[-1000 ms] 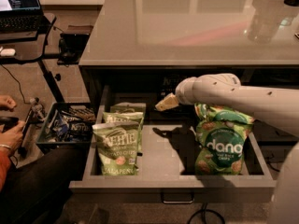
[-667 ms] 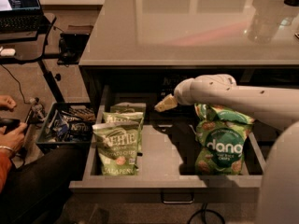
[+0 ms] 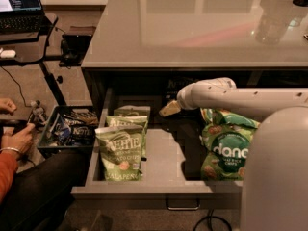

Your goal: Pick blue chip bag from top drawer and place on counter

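The top drawer (image 3: 144,188) stands pulled open under the glossy grey counter (image 3: 192,28). My white arm reaches in from the right. My gripper (image 3: 169,109) is deep at the back of the drawer, in the dark gap under the counter edge, between the green Kettle bags and the Dang bags. The blue chip bag shows a little at the shadowed back of the drawer, just behind my gripper.
Light green Kettle jalapeno bags (image 3: 120,150) stand in the drawer's left half. Green Dang bags (image 3: 226,148) lie on the right under my arm. A grey crate of dark snack bags (image 3: 67,129), a person's hands (image 3: 19,138) and a desk with a laptop (image 3: 19,4) are at left.
My gripper has stayed at about the same spot at the drawer's back. My arm's near segment has swung in and now fills the lower right corner.
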